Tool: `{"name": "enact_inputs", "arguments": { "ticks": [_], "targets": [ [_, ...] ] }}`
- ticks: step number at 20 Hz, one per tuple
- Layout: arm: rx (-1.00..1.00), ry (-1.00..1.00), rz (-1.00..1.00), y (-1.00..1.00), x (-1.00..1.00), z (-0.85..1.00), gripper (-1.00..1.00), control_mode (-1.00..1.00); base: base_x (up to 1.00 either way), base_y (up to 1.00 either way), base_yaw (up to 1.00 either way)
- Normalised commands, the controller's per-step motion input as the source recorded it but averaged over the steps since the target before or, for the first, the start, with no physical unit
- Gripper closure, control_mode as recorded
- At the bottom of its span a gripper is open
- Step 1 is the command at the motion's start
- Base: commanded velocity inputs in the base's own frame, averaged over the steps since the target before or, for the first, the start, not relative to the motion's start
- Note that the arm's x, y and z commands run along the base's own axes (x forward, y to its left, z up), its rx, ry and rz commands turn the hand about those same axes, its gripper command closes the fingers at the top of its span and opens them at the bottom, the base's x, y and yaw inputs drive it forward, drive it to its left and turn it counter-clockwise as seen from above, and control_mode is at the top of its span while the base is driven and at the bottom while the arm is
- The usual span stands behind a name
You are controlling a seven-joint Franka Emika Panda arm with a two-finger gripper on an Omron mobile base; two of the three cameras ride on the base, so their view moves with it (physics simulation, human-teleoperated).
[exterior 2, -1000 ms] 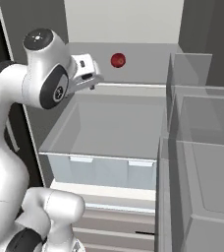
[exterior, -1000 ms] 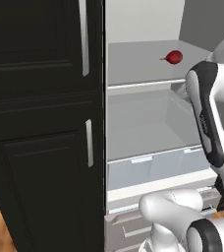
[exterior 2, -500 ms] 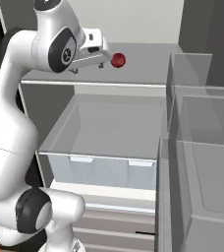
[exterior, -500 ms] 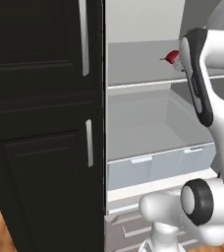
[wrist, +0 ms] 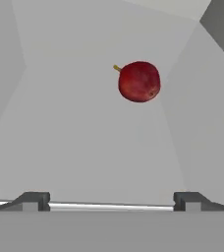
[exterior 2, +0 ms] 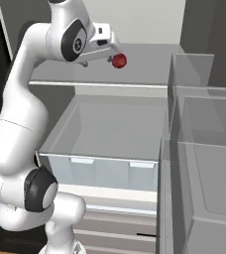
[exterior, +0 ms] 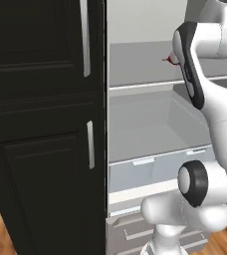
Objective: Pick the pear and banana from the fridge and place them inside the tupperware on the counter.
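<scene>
Left base view: behind arm, left side, facing forward into open fridge [exterior: 150, 114]. Right base view: same fridge, right side, closer to shelves. Hand view: close, along shelf toward pear [wrist: 139, 81]. All three share pear's shelf.

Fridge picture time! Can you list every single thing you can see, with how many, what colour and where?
dark red rounded pear with a short stem: one, dark red, lying on the upper shelf toward the back
tall pale grey-white fridge: one, pale grey-white inside, door open, straight ahead of the robot
upper shelf: one, grey, high in the fridge
translucent drawer: one, see-through grey, below the upper shelf
grey lower drawers: grey, under the translucent drawer, count unclear
black panelled cabinets with silver handles: black, left of the fridge
two-finger gripper: one, dark tips, open, short of the pear, not touching
</scene>
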Motion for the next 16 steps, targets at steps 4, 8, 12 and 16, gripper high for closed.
{"name": "enact_inputs", "arguments": {
  "ticks": [4,8,12,16],
  "targets": [
    [0.00,0.00,0.00,-0.17,0.47,0.00,-1.00,-1.00,0.00,0.00,0.00],
    [0.00,0.00,0.00,-0.18,0.46,-0.03,-1.00,-1.00,0.00,0.00,0.00],
    [0.00,0.00,0.00,-0.15,0.46,-0.08,-1.00,-1.00,0.00,0.00,0.00],
    [0.00,0.00,0.00,-0.09,0.48,-0.14,-1.00,-1.00,0.00,0.00,0.00]
  ]
}}
